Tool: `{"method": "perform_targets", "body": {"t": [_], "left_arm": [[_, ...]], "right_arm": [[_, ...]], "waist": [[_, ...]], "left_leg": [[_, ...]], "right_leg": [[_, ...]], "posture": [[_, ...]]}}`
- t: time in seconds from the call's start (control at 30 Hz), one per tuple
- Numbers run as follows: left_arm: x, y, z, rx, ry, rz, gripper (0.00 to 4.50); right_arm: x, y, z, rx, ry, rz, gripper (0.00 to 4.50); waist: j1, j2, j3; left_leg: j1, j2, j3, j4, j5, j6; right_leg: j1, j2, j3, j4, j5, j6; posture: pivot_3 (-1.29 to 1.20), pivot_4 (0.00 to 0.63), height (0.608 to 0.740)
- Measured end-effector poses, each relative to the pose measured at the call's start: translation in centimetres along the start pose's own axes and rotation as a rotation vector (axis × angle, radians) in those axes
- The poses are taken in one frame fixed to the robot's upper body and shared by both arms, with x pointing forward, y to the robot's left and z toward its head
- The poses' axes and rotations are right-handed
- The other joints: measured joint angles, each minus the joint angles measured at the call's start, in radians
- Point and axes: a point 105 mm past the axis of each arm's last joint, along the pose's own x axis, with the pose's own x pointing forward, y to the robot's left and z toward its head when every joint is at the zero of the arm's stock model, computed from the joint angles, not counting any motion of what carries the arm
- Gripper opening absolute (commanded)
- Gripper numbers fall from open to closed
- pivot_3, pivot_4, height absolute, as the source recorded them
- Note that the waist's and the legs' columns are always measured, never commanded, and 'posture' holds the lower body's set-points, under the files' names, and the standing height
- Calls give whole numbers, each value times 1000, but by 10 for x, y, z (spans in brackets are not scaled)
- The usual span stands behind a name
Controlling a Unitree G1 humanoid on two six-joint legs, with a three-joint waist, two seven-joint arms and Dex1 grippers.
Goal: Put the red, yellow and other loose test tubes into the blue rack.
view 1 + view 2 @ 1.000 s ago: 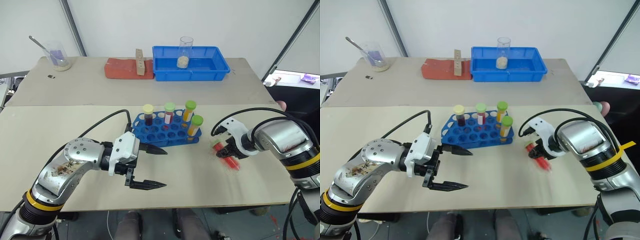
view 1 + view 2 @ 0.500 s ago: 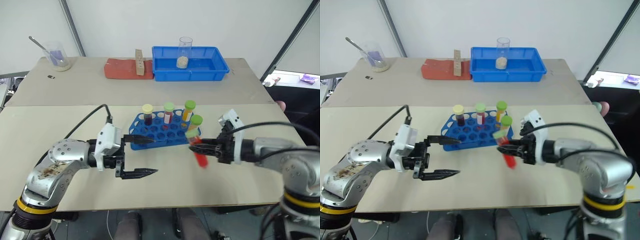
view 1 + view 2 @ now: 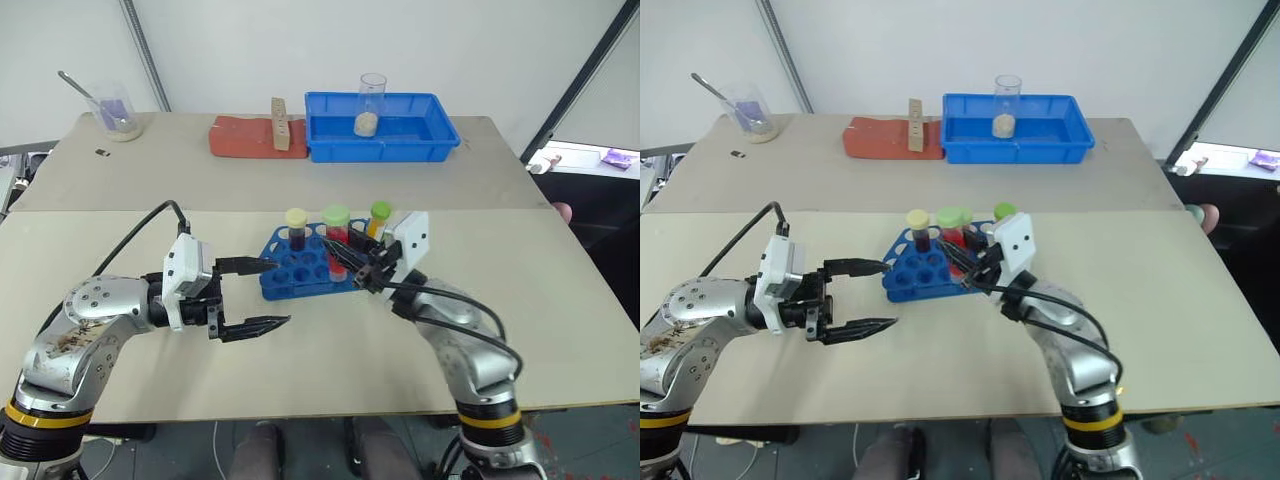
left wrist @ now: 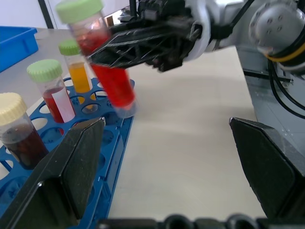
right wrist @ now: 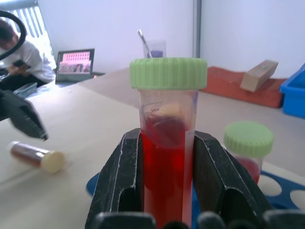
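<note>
Meanwhile the right gripper (image 3: pixel 352 268) clamped a red test tube (image 4: pixel 106 75) just above the blue rack (image 3: pixel 300 272) at mid-table — insertion was in hand; next, lowering it upright into a free hole. The left gripper (image 3: pixel 258 295) hung spread, empty.

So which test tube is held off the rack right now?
The green-capped tube of red liquid, clamped in the right gripper above the blue rack; all but one of the others stand in holes.
</note>
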Motion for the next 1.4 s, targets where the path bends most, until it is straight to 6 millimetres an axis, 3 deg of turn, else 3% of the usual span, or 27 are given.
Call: {"method": "perform_targets", "body": {"t": [0.3, 0.93, 1.0, 1.13, 1.27, 1.4], "left_arm": [[-3, -2, -5, -12, 59, -19, 4500], [-2, 1, -7, -51, 82, 9, 4500], [-2, 2, -7, -55, 84, 20, 4500], [-2, 6, -6, -56, 92, 46, 4500], [-14, 15, -10, -37, 198, 96, 4500], [-44, 33, -18, -6, 397, 172, 4500]], "right_arm": [[2, -21, -22, -83, -30, -161, 1015], [-2, -9, -42, -57, -32, -148, 1014], [-4, -10, -42, -48, -40, -153, 2061], [-12, -10, -45, -44, -21, -134, 3388], [-32, -11, -45, -129, 68, -47, 3388], [-59, -8, -37, -211, 189, 123, 3388]], "waist": [[0, 0, 0], [0, 0, 0], [0, 0, 0], [0, 0, 0], [2, 0, 0], [2, 0, 0]], "left_leg": [[1, 0, 0, -1, 0, 0], [2, 0, 0, -2, 0, 0], [2, 0, 0, -2, 0, 0], [2, 0, 0, -2, 0, 0], [2, 0, 0, -2, 0, 0], [4, 0, 1, -2, 0, 0]], "right_leg": [[0, 0, 0, 1, -1, -3], [0, 0, 0, 2, -2, -3], [0, 0, 0, 2, -1, -3], [0, 0, 0, 2, -2, -3], [0, 0, 0, 1, -3, -4], [1, 0, 0, 2, -5, -8]], "posture": [[0, 150, 740], [0, 150, 740], [0, 150, 740], [0, 150, 740], [0, 150, 740], [0, 150, 740]]}}
